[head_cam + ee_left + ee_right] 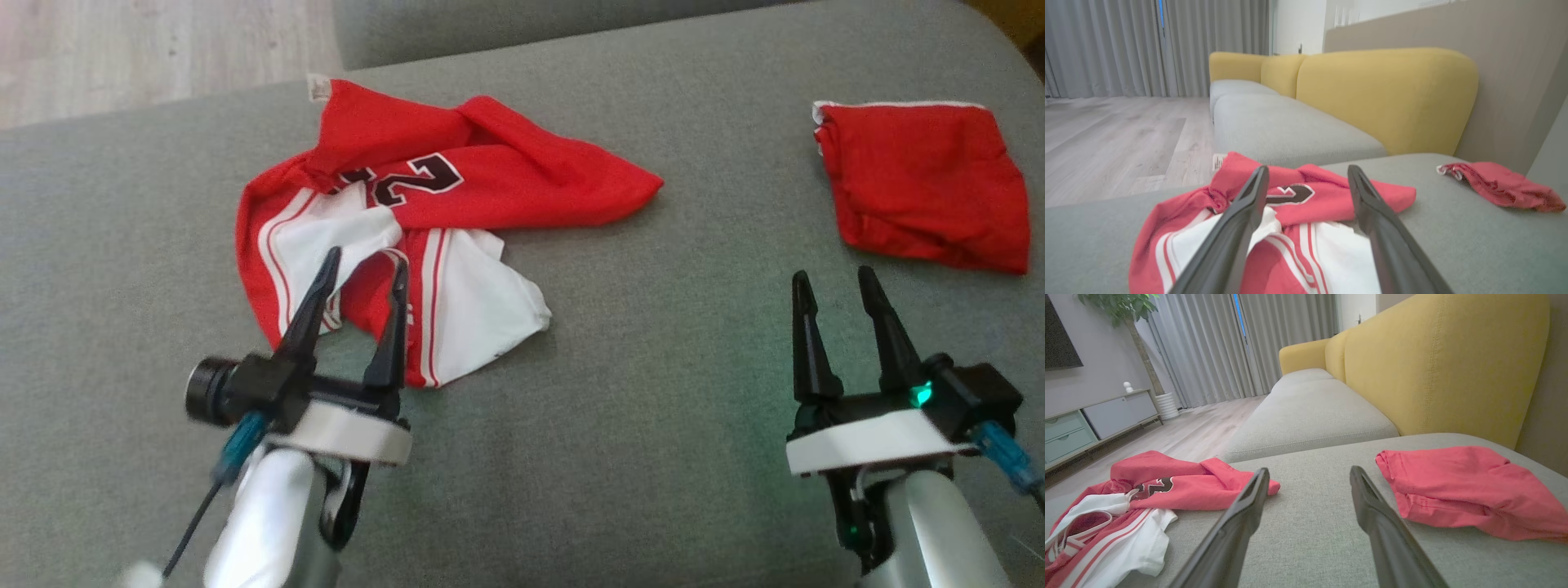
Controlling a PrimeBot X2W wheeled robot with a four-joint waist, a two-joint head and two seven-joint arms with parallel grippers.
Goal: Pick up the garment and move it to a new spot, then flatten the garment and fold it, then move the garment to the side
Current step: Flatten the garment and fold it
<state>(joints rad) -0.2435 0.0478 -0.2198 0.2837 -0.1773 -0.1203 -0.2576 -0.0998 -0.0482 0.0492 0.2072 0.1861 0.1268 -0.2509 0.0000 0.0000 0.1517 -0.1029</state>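
Note:
A crumpled red and white jersey (424,212) with a dark number lies on the grey sofa seat (653,392), left of centre. It also appears in the left wrist view (1306,228) and the right wrist view (1147,498). My left gripper (365,265) is open, its fingertips over the jersey's near white part, nothing between them. My right gripper (833,282) is open above bare cushion, just in front of a folded red garment (927,184). That folded piece lies to the right of the fingers in the right wrist view (1461,490).
The yellow sofa back (1453,363) rises behind the seat, and a second grey cushion (1286,126) extends beyond. Wooden floor (147,49) lies past the seat's far left edge. A cabinet (1090,420) and potted tree (1139,339) stand across the room.

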